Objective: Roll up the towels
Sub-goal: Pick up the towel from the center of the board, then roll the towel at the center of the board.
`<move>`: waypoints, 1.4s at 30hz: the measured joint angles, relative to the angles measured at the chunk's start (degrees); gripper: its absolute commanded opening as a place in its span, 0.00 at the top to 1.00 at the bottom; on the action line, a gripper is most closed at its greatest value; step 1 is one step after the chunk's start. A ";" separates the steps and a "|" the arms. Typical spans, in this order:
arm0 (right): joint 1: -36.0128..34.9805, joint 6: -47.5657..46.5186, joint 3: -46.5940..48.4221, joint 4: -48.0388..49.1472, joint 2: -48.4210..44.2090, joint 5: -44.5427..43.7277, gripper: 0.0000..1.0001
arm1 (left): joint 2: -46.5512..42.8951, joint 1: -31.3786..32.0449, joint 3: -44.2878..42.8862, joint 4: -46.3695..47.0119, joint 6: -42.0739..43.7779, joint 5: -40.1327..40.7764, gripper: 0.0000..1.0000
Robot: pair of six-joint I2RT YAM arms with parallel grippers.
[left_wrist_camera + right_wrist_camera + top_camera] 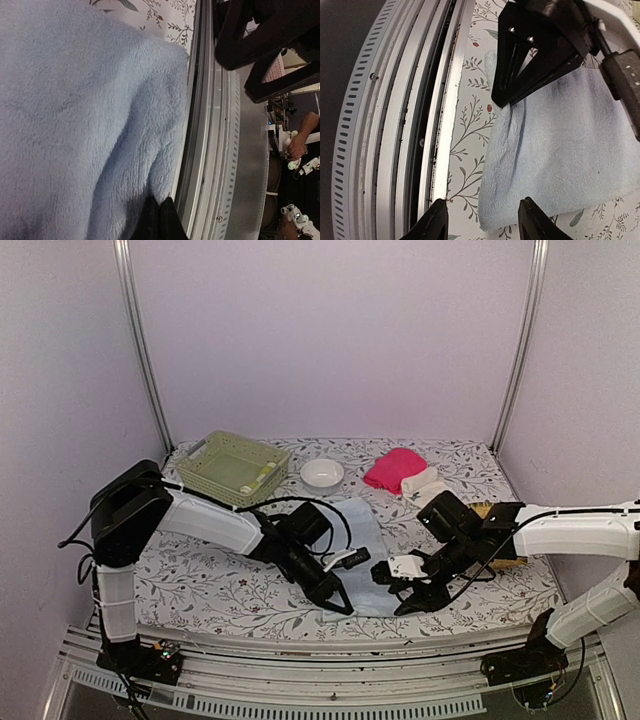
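Fleecy pale blue towel in the pinched-together left gripper — floral tablecloth and aluminium rail alongside.

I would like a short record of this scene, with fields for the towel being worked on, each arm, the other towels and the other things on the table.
worked towel: pale blue towel, spread at the near middle of the table
left arm: left gripper shut on the pale blue towel at its near edge
right arm: right gripper open, one jaw on either side of that towel's near corner
other towels: pink towel, bunched at the far side; cream towel, rolled, beside it
other things: green basket; white bowl
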State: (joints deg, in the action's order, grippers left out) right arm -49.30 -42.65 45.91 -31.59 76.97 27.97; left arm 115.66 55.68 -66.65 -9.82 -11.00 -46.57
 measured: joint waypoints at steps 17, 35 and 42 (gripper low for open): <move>-4.70 3.13 -1.62 11.96 9.27 -5.62 0.48 | 0.90 -3.61 5.90 14.08 -13.66 -9.49 1.00; -2.01 6.69 3.91 10.05 15.58 1.27 0.96 | 1.07 -4.76 13.55 25.70 -16.24 -11.19 0.70; 2.23 6.21 9.57 2.62 21.51 10.88 0.97 | -11.13 -4.52 26.40 33.97 -13.38 -2.69 0.50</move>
State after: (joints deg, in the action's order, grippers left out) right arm -47.07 -36.45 55.48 -28.97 98.48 38.85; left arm 104.53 51.16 -40.25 24.14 -24.38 -49.25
